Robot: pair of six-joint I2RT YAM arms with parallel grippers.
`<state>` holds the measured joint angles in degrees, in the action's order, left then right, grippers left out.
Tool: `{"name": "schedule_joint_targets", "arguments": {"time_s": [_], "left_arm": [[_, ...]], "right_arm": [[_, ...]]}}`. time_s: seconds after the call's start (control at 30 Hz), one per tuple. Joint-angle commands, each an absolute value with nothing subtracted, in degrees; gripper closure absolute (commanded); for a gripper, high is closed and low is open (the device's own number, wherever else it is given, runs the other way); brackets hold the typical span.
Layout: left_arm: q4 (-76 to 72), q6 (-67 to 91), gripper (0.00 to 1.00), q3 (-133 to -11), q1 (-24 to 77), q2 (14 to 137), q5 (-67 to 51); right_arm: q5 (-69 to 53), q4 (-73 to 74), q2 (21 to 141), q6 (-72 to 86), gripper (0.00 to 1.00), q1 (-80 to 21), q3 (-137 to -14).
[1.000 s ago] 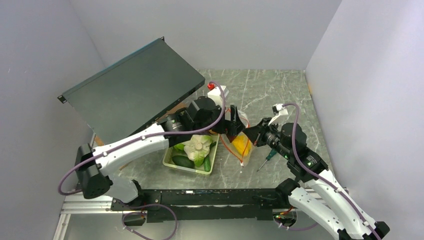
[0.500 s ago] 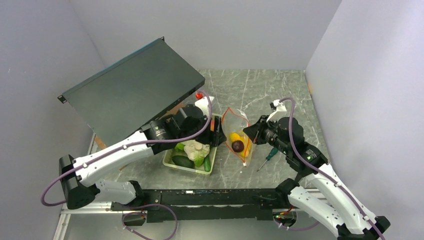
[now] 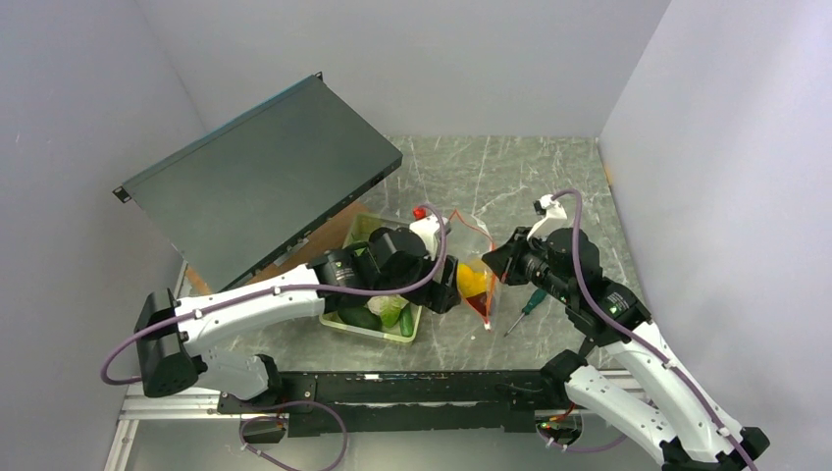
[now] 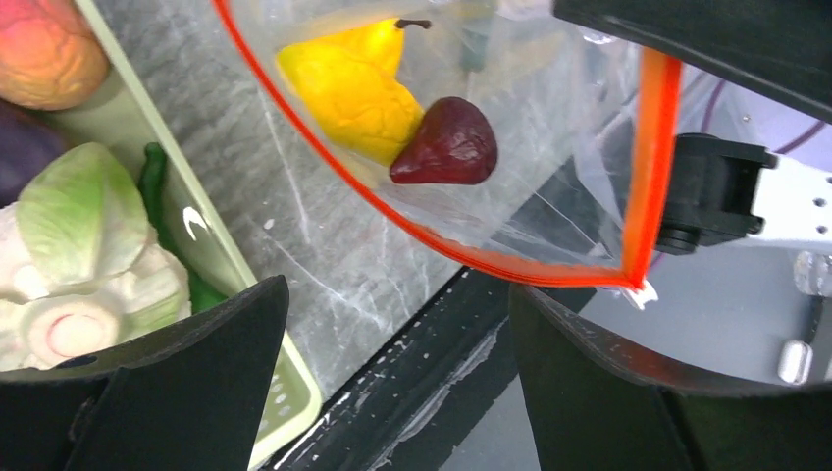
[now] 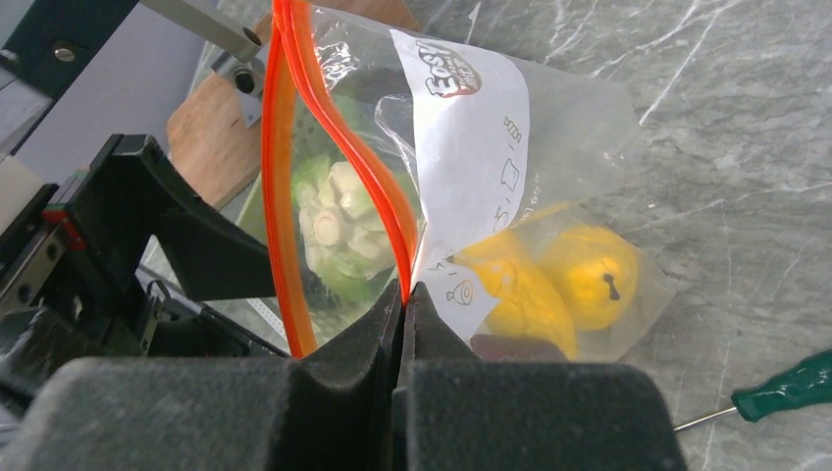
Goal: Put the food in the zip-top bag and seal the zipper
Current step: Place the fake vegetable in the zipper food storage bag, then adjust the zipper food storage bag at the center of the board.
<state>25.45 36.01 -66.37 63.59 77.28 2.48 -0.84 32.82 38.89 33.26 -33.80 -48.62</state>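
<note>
Grey stone worktop (image 3: 510, 167) sits between plain grey walls, with a big dark panel (image 3: 265, 182) leaning at the left.

The zip-top bag (image 5: 549, 128) hangs just over the worktop, in front of the right arm. The right tool (image 5: 404, 294) has its two fingers pressed tight together on the top edge of the bag, right by the white label, and it holds the bag up. The mouth of the bag gapes wide. The orange-red zipper (image 4: 655, 167) makes an open loop, so it is not shut at all.

Two bits of food are in the bag. One is a yellow toy (image 4: 348, 83), maybe a pepper. The other is a dark red toy (image 4: 446, 147) that rests against it.

The left tool (image 4: 397, 294) is just beside the mouth of the bag, between the bag and the pale green tray (image 4: 221, 265). Its fingers are far apart and nothing is in them.

More food waits in the tray: a toy cabbage (image 4: 69, 211), a peach-orange toy (image 4: 44, 54) and a dark green cucumber (image 3: 359, 317). A green-handled screwdriver (image 5: 785, 392) lies on the worktop near the bag.

So I think the job is partly done. Some food is in, more has to go in, and then the zipper must be pressed shut along its whole length.
</note>
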Motion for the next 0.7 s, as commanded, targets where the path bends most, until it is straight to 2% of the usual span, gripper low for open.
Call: {"name": "schedule_joint_targets", "arguments": {"time_s": [0.0, 0.2, 0.4, 0.47, 0.67], "left_arm": [[21.6, 35.7, 0.11, -68.0, 65.0, 72.7, 3.0], [21.4, 36.2, 0.04, -68.7, 65.4, 68.9, 4.5], [27.3, 36.4, 0.14, -76.6, 65.2, 76.1, 11.8], [28.7, 35.4, 0.22, -79.4, 65.2, 79.0, 13.7], [31.2, 32.7, 0.62, -85.3, 65.0, 83.3, 13.4]], "right_arm": [[0.0, 33.3, 38.5, 33.8, 1.0, -33.9, -52.3], [1.2, 34.4, 38.5, 33.8, 1.0, -33.9, -53.9], [0.9, 36.1, 38.4, 34.3, 1.0, -34.0, -55.9], [0.7, 36.8, 38.2, 34.3, 1.0, -33.9, -56.4], [1.1, 39.5, 37.7, 33.3, 1.0, -33.9, -58.5]]}}
